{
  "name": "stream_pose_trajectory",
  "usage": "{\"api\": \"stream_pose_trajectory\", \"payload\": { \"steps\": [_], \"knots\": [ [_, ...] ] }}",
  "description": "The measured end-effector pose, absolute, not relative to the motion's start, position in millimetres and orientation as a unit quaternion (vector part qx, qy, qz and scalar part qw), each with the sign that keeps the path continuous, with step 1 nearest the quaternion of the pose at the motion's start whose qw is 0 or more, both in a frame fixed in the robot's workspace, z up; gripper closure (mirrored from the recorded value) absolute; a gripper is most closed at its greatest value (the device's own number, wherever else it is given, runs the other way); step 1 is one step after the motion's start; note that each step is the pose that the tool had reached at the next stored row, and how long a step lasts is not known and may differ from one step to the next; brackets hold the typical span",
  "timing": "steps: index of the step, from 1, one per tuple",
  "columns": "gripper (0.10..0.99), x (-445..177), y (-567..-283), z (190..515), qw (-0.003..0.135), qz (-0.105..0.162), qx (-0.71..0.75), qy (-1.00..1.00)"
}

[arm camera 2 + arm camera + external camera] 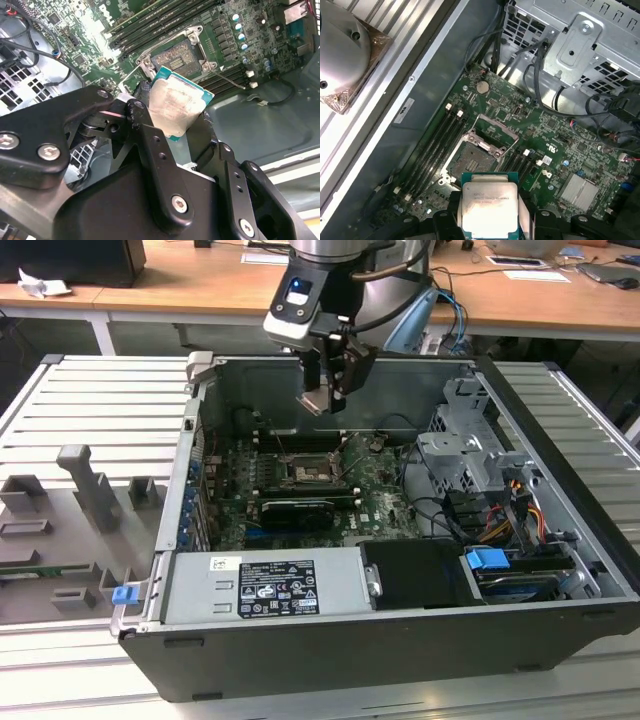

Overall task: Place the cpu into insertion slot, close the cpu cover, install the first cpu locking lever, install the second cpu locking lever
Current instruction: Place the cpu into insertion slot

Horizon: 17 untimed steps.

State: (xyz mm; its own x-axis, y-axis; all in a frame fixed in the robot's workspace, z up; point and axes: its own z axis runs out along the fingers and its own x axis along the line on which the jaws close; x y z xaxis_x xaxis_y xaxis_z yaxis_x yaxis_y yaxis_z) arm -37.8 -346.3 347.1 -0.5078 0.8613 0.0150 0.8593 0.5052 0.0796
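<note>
While cpu (pixel 488 207) is clenched by gripper (pixel 172 106): placing (step one) is judged underway.
Over insertion slot (pixel 476 162): squared alignment is needed.

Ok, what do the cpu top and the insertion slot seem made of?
The cpu, held in the gripper: dull silver-grey metal top with a soft sheen, on a green board edge. The insertion slot: matt dark recess, likely plastic, with a shiny silvery rim, probably steel.
</note>
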Motion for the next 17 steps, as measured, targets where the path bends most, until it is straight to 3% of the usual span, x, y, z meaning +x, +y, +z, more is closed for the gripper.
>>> {"api": "stream_pose_trajectory", "payload": {
  "steps": [17],
  "knots": [
    [0.553,-37.8,-346.3,346.4,0.016,0.037,0.547,0.836]
  ]
}}
